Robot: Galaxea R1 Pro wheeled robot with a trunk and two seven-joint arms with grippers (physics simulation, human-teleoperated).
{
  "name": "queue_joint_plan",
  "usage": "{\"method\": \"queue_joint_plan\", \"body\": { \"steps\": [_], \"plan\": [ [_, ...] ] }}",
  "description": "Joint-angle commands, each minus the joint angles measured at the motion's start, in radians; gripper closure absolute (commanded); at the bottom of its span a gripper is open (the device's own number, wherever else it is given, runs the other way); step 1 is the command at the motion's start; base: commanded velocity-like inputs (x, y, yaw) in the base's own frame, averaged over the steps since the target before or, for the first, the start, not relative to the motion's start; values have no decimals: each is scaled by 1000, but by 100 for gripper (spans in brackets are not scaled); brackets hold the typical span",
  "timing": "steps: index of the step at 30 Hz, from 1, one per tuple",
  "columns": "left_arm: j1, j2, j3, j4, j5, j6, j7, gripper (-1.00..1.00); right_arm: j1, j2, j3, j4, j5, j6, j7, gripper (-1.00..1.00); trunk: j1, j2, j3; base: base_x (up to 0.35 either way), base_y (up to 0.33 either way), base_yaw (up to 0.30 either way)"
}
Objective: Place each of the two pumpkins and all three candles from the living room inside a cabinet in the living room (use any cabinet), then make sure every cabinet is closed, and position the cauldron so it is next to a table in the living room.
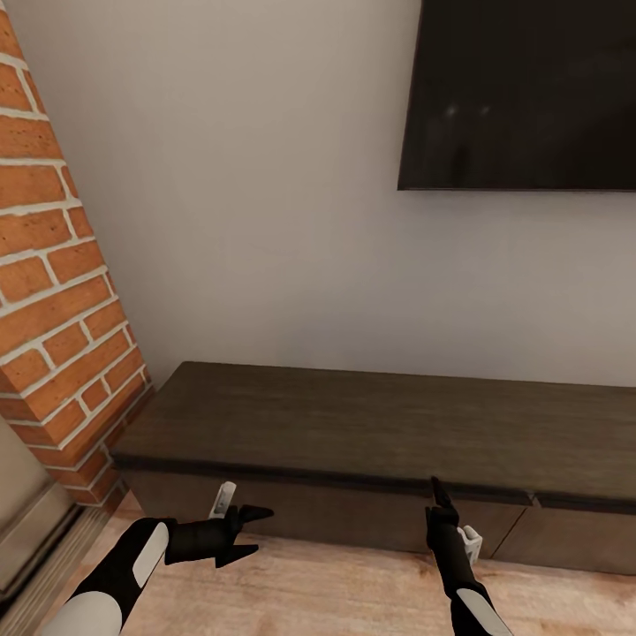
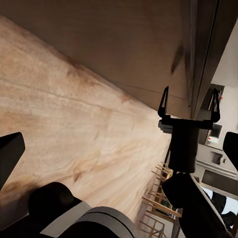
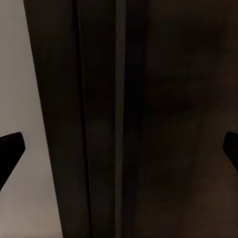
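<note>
Two tools spread, left (image 1: 250,533) and right (image 2: 189,103), before cabinet (image 1: 371,428) (fronts shut).

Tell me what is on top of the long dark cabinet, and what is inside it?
The cabinet has nothing standing on the visible part of its flat top. Above it, a dark screen hangs on the wall. Its fronts appear shut, so the inside cannot be seen.

Long low dark-brown wooden cabinet (image 1: 371,424) with faint streaky grain, light tan wood-plank floor (image 1: 309,592), red-orange brick column (image 1: 53,291) with pale mortar lines, plain off-white wall (image 1: 265,177), black glossy flat screen (image 1: 521,93).
</note>
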Motion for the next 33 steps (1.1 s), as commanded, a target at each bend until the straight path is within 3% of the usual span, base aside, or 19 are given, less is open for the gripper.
{"method": "queue_joint_plan", "body": {
  "steps": [1, 3, 4, 33],
  "plan": [
    [0, 0, 0, 0, 0, 0, 0, -100, 0, 0, 0, 0, 0, 0, 0, -100, 0, 0, 0, 1, 0, 0],
    [0, 0, 0, 0, 0, 0, 0, -100, 0, 0, 0, 0, 0, 0, 0, -100, 0, 0, 0, 0, 0, 0],
    [0, 0, 0, 0, 0, 0, 0, -100, 0, 0, 0, 0, 0, 0, 0, 100, 0, 0, 0, 0, 0, 0],
    [0, 1, 0, 0, -2, 0, 2, -100, 0, 0, 0, 0, 1, 2, 1, 100, 0, 0, 0, -16, 0, 0]
  ]
}}
